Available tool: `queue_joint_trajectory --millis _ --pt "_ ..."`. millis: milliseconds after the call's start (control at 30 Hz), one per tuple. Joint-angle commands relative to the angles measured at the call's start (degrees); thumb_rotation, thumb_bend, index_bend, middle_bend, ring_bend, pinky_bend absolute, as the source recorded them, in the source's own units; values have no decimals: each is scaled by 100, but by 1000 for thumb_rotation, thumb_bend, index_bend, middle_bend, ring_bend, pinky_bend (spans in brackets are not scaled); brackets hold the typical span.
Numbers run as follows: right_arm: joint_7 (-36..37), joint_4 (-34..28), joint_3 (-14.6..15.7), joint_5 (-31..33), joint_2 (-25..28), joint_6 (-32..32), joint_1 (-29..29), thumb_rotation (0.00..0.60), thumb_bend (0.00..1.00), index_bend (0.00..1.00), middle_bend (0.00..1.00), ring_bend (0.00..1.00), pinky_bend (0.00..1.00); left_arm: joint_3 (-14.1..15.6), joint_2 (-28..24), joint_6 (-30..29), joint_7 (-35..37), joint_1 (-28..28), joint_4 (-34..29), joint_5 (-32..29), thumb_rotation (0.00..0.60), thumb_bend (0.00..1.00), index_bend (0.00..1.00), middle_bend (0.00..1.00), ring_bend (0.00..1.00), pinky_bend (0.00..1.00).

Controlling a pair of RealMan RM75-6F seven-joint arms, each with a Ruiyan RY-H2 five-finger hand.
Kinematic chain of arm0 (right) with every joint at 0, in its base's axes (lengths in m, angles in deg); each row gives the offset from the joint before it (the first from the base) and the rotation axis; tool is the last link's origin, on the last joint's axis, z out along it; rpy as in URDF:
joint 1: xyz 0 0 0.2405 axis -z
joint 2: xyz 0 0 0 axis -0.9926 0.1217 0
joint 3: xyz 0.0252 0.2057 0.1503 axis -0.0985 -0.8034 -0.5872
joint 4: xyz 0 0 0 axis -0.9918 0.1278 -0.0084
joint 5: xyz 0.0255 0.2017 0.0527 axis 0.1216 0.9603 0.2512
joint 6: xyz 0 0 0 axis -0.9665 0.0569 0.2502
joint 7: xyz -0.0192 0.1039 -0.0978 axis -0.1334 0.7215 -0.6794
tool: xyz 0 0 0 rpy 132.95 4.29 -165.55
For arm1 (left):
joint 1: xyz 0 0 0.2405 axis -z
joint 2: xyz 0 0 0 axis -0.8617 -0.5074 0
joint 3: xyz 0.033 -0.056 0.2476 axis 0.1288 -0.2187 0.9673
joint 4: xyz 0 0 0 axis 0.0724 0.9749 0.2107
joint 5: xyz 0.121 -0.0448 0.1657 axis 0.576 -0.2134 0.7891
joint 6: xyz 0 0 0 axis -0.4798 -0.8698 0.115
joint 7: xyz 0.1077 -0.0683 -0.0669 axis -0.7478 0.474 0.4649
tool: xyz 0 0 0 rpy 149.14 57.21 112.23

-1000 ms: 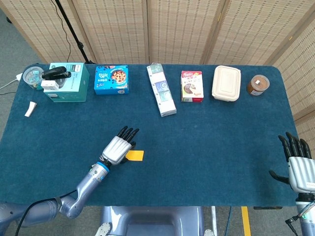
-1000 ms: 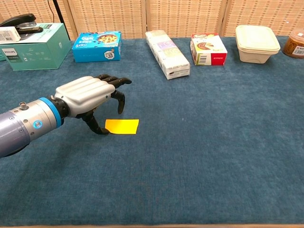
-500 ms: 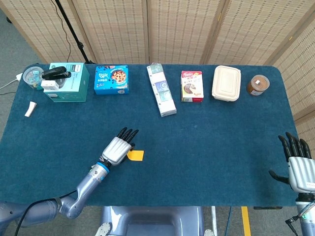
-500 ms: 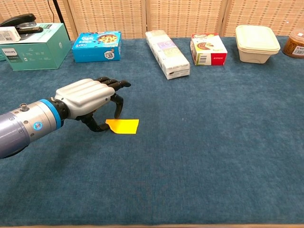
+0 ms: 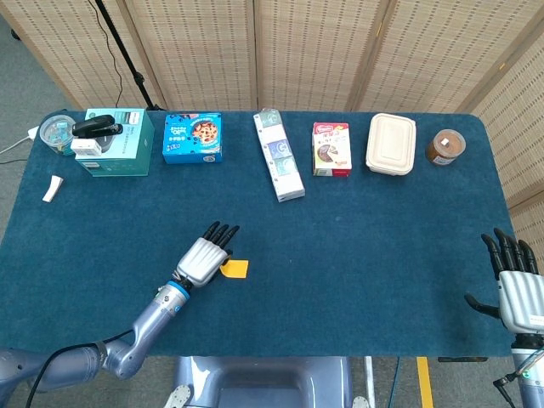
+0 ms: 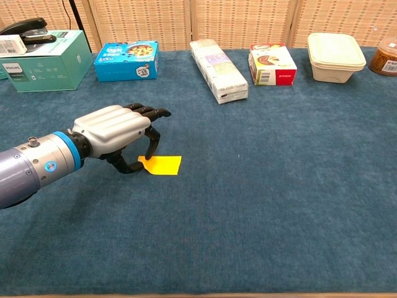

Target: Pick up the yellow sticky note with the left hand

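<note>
The yellow sticky note [image 6: 164, 165] lies on the blue table cloth at front left, also visible in the head view as the yellow sticky note [image 5: 236, 269]. My left hand [image 6: 116, 128] reaches in from the left, its back up and fingers curled down over the note's left edge. Thumb and a finger pinch that edge, whose corner is slightly raised; the remainder of the note lies flat. In the head view my left hand [image 5: 204, 255] covers the note's left part. My right hand [image 5: 515, 285] hovers off the table's front right corner, fingers spread, holding nothing.
Along the back edge stand a teal box [image 5: 119, 143] with a stapler on top, a blue cookie box [image 5: 193, 138], a long white box [image 5: 279, 155], a red box [image 5: 331, 149], a cream lidded container [image 5: 391, 144] and a brown jar [image 5: 445, 146].
My left hand has slid slightly right over the note and curled its fingers in; the thumb has met the note's left corner, which has lifted a little. The right hand has stayed still.
</note>
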Motion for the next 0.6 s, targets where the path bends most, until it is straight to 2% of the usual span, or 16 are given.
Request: queue_joint_trajectory --millis 33,600 --pt "4 0 0 2 2 -4 -1 600 0 17 0 0 0 6 -3 17 -18 3 -12 -24 600 388 570 0 0 0" --pt "43 -2 -6 3 16 2 0 600 0 17 0 0 0 -10 13 -15 -182 27 -50 -141 600 417 635 0 0 0"
